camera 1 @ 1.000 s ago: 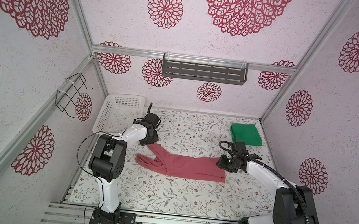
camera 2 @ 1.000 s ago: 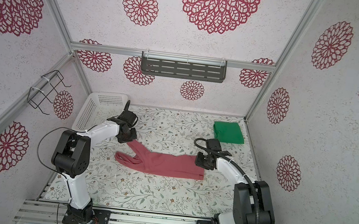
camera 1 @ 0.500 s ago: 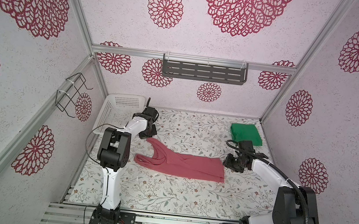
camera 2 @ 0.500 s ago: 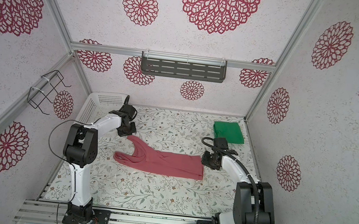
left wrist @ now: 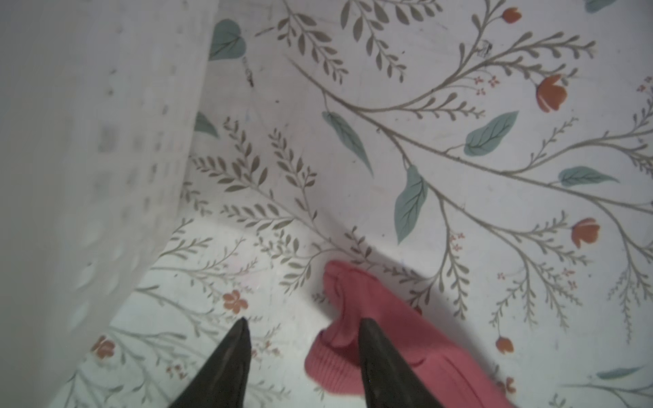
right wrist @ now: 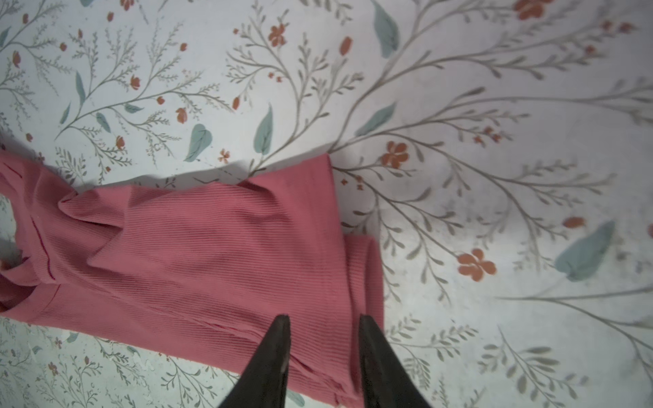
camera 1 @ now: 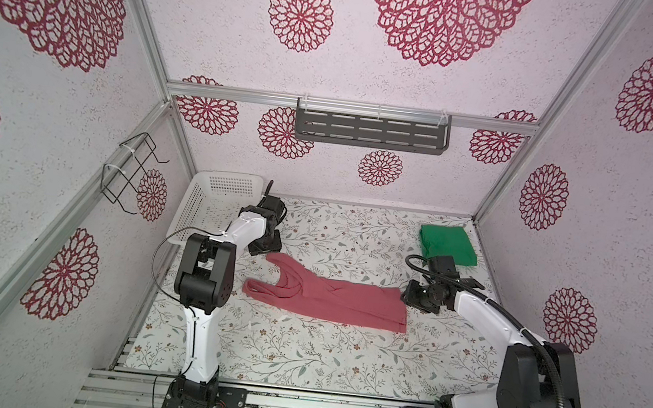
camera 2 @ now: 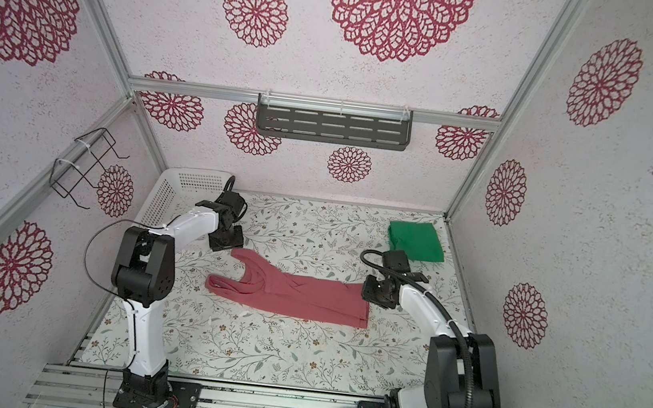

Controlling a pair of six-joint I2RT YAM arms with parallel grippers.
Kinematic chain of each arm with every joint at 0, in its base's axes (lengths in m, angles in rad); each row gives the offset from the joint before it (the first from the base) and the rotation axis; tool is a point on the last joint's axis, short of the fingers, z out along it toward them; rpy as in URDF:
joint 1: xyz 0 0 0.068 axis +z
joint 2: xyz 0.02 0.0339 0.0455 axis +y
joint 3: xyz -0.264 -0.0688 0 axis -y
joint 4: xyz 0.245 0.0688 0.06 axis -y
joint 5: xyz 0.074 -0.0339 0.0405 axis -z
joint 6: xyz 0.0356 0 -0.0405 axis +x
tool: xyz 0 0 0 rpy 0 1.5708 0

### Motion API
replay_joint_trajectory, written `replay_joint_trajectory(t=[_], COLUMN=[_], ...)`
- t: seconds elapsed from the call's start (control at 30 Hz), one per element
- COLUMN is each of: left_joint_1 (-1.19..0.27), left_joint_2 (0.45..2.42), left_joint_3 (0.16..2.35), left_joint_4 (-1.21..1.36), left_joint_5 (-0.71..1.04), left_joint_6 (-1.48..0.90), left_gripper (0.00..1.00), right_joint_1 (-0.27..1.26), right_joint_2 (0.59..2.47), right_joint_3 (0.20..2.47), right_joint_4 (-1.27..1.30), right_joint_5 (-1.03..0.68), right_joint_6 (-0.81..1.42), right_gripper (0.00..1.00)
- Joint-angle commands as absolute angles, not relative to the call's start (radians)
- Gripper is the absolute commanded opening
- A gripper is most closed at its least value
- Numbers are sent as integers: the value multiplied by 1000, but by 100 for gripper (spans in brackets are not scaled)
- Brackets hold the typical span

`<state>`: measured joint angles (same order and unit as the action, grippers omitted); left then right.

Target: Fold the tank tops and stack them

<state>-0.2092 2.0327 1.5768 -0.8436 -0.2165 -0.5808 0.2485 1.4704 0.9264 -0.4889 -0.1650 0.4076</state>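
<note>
Along the middle of the floral worktop (camera 1: 299, 357) the pink-red tank top (camera 1: 338, 305) lies stretched out lengthwise, with its straps toward the left edge and its hem toward the right edge. The green tank top (camera 1: 448, 244) sits folded in the far right corner, well apart from it.

The left gripper (left wrist: 302, 323) is at the far strap's end, just beside the white perforated basket (camera 1: 226, 189) in the far left corner. Its jaws stand wide, with bare worktop between them and the strap against one fingertip (left wrist: 369, 335).

The right gripper (right wrist: 323, 319) is at the far corner of the hem. Its jaws are narrowly parted with ribbed cloth showing between them; I cannot tell whether they pinch it.
</note>
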Motion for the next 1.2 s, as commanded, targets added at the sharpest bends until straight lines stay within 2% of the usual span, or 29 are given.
replay_joint_trajectory(t=[0.0, 0.17, 0.3, 0.4, 0.57, 0.83, 1.03, 1.17], left_joint_1=[-242, -419, -549, -600, -635, -604, -598, -593], left_joint_2=[1867, 1739, 1769, 1830, 1907, 1866, 1927, 2056], left_joint_3=[1505, 1276, 1216, 1210, 1186, 1043, 1172, 1304], left_joint_4=[-892, -775, -679, -640, -621, -634, -693, -729], left_joint_5=[-248, -147, -72, -47, -26, -52, -48, -41], left_joint_6=[-617, -789, -894, -930, -954, -954, -883, -817], left_gripper=[56, 52, 44, 38, 33, 28, 29, 29], right_joint_1=[313, 348, 348, 337, 271, 184, 215, 303], right_joint_2=[1570, 1648, 1733, 1792, 1764, 1641, 1457, 1458], right_joint_3=[989, 1011, 1052, 1053, 953, 855, 865, 880], right_joint_4=[-438, -361, -348, -355, -275, -233, -318, -351], right_joint_5=[-125, -67, -66, -3, 52, 68, -3, -124], right_joint_6=[370, 348, 325, 341, 421, 427, 339, 299], right_gripper=[34, 30, 29, 25, 19, 19, 21, 21])
